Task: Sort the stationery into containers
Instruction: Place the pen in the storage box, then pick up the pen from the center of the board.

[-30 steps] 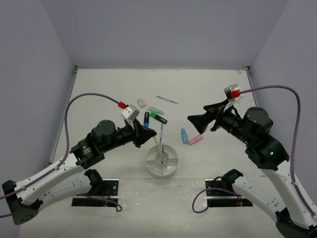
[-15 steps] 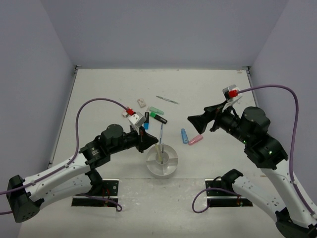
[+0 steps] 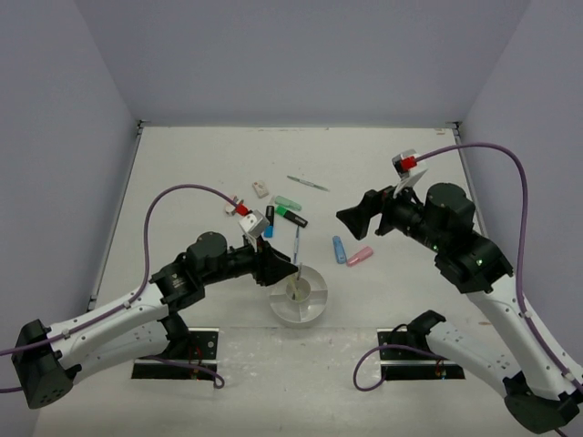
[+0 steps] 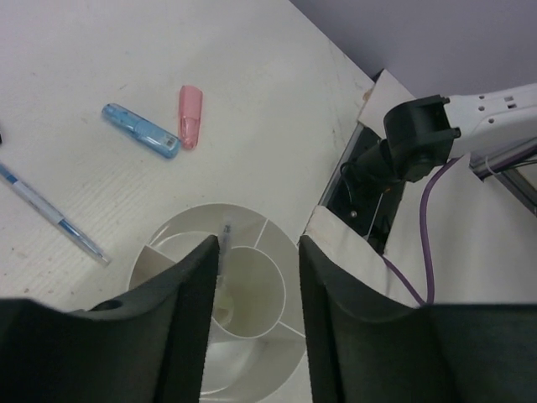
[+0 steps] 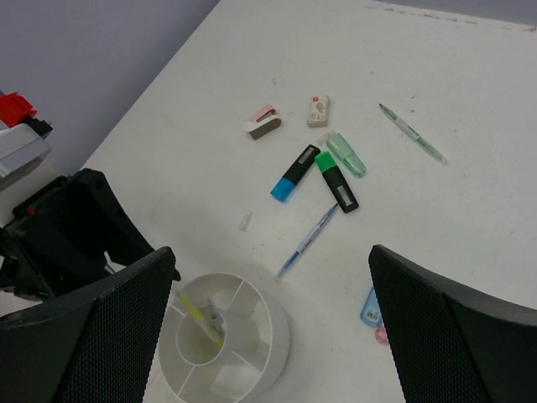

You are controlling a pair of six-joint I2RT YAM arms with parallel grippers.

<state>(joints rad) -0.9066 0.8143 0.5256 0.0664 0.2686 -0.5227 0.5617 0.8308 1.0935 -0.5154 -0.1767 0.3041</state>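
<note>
The left gripper point(image 4: 256, 252) stood half open above the dish point(image 4: 252, 210), holding nothing. The yellow pen point(image 5: 197, 313) leaned in what looked like its centre cup. Lifting straight up should avoid tipping it out. The right gripper point(image 3: 351, 218) hung wide open, empty. A second earlier, the left fingers pinched that pen.

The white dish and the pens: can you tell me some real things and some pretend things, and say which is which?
1. The dish has a yellow pen in it. True.
2. The pink highlighter lies inside the dish. False: it lies on the table, next to the blue highlighter.
3. The right gripper is holding an eraser. False: it is open and holds nothing.
4. The left gripper hangs over the dish. True.
</note>
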